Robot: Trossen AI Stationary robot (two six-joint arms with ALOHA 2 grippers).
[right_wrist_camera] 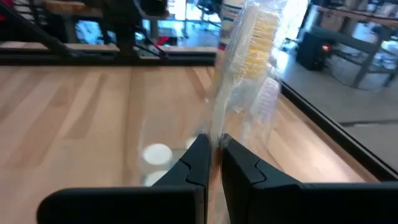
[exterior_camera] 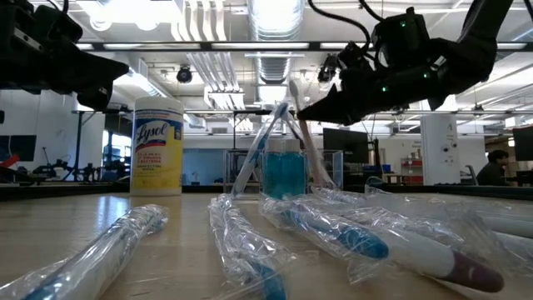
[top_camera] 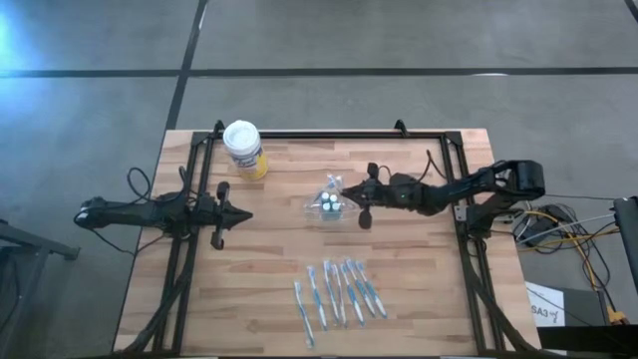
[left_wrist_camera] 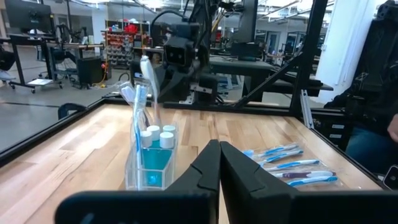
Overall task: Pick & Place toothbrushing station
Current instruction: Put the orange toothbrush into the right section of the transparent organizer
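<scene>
Right gripper [right_wrist_camera: 213, 152] pinched shut on wrapped toothbrush [right_wrist_camera: 249, 56], right above clear holder [top_camera: 327, 205] mid-table. Best move: lower slow, keep brush straight, drop into holder. Left gripper [top_camera: 239, 213] shut, empty, waiting well apart. More toothbrushes [top_camera: 339, 291] lie near front edge.

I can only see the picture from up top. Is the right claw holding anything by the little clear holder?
Observer: Yes. The right gripper is shut on a plastic-wrapped toothbrush with pale yellow bristles.
Operator: What's inside the holder?
Observer: From table height, the clear holder shows blue inside, with toothbrushes leaning out of it.
Operator: And the left claw?
Observer: The left gripper is shut and holds nothing.
</scene>
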